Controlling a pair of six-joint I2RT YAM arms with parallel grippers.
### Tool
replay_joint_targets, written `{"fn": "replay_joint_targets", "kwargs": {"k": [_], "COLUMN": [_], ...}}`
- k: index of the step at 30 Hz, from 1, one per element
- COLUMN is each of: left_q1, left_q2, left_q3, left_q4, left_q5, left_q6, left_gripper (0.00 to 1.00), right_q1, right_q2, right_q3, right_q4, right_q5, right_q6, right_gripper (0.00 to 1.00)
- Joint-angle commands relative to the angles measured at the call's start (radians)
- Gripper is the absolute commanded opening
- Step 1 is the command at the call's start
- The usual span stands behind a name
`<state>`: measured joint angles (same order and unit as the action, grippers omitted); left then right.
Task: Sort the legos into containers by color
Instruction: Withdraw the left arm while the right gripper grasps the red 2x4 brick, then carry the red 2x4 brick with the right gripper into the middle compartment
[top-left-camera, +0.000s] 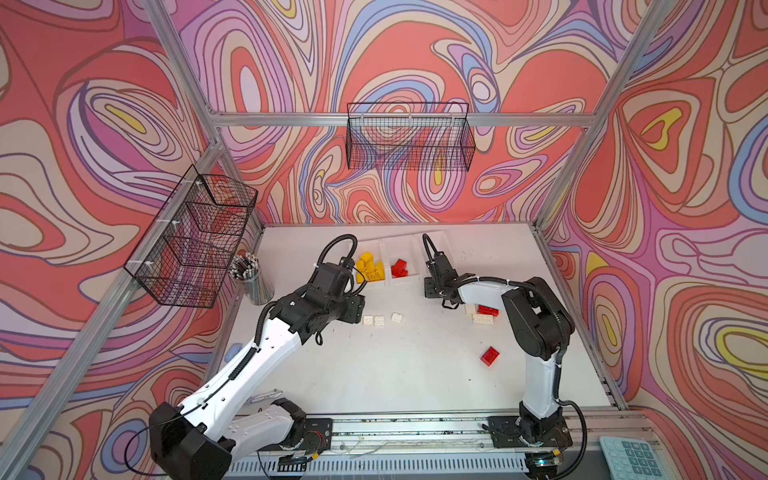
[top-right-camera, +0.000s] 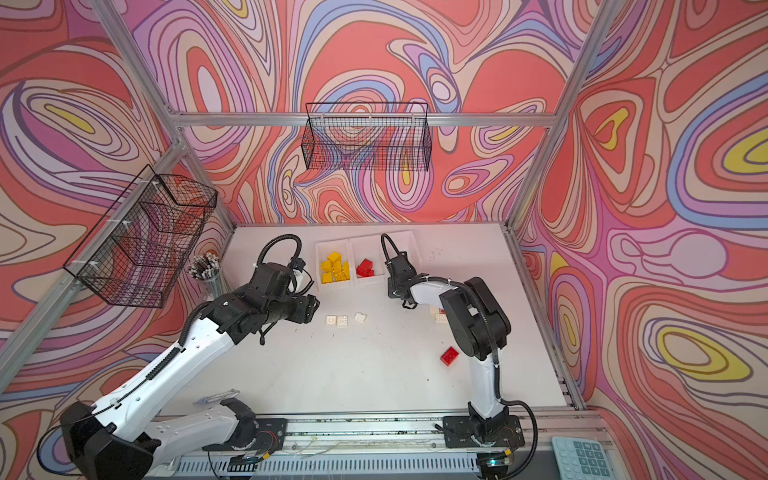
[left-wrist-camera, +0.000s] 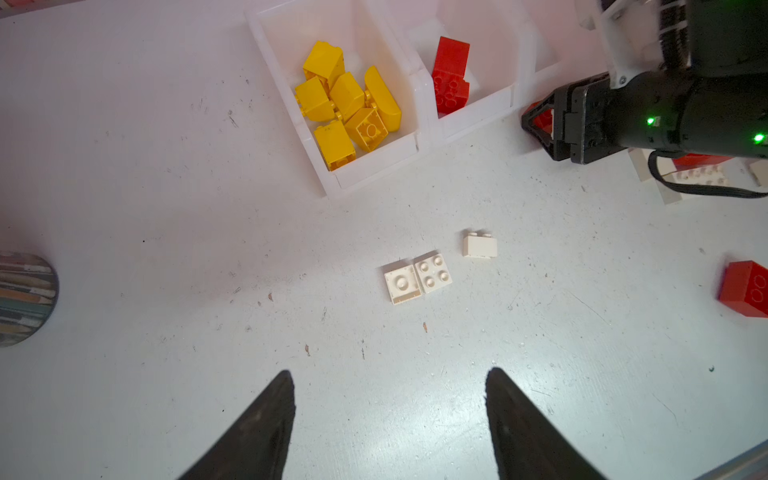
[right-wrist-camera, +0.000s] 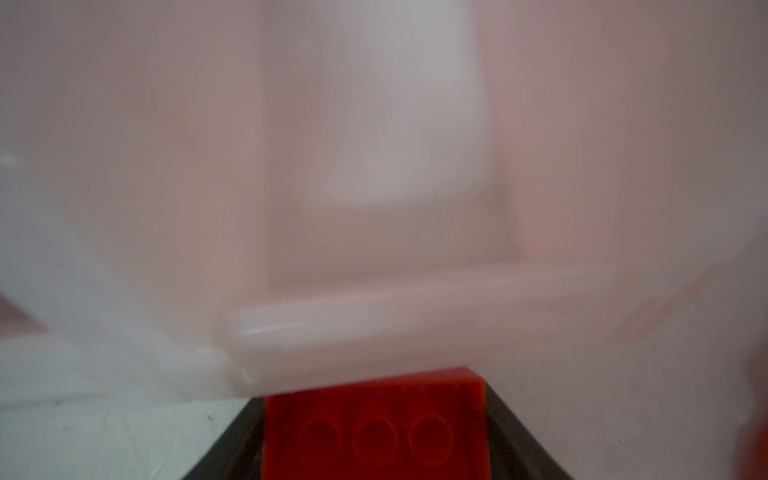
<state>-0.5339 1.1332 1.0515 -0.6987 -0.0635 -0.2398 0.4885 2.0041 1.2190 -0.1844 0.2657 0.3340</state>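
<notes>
A loose red brick (top-left-camera: 490, 356) is seen nearest on the worktop (top-left-camera: 415, 374). Beyond it, the left hand (left-wrist-camera: 388, 374) is held open and empty, short of three white bricks (left-wrist-camera: 417, 278). The right hand (left-wrist-camera: 540, 122) is closed on a red lego (right-wrist-camera: 374, 436) just before the containers (left-wrist-camera: 424, 99), in which yellow legos (left-wrist-camera: 349, 104) and red pieces (left-wrist-camera: 451, 75) are kept in separate bins.

I count three containers (left-wrist-camera: 374, 164), two wire baskets (top-left-camera: 409, 137), one pencil cup (top-left-camera: 255, 286).
Six yellow legos (left-wrist-camera: 347, 93); three white legos (left-wrist-camera: 432, 274) at the middle of the bench (top-left-camera: 374, 374); two red legos (top-left-camera: 490, 355) toward its right edge; another red lego (right-wrist-camera: 374, 440) in my right hand (right-wrist-camera: 374, 395); the rest too hidden to count.
</notes>
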Motion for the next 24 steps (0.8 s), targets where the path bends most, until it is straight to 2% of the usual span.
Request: {"fn": "replay_joint_targets", "kwargs": {"k": [1,5,9,12,14,20,24], "left_q1": [0.005,0.005,0.005,0.005,0.005,0.005,0.005], "left_q2": [-0.022,-0.076,-0.165,-0.236,-0.279,-0.35,-0.359], "left_q3": [-0.013,-0.022,-0.088,-0.145,-0.181,-0.227,-0.246], "left_q4": [-0.023,-0.05,-0.056,-0.056,-0.049,-0.056,-0.033], "left_q5": [0.03,0.069,0.113,0.119,0.119,0.102,0.101], "left_q6": [-0.003,-0.022,-0.07,-0.098,-0.105,-0.104,-0.102], "left_gripper": [0.72,0.73,0.74,0.76,0.78,0.79,0.79], "right_q1": [0.036,0.076,0.098,0.099,0.1,0.1,0.1], "right_q2": [-0.064,-0.168,-0.264,-0.269,-0.25,-0.057,0.07], "right_q3": [-0.001,-0.003,0.011,0.08,0.141,0.377,0.526], "right_q4": [-0.043,-0.099,-0.136,-0.174,-0.185,-0.222,-0.255], "right_q5": [0.033,0.017,-0.065,-0.116,-0.13,-0.206,-0.199], "right_q6": [-0.009,-0.025,-0.021,-0.025,-0.035,-0.049,-0.045], "right_gripper": [0.52,0.52,0.52,0.52,0.53,0.55,0.56]}}
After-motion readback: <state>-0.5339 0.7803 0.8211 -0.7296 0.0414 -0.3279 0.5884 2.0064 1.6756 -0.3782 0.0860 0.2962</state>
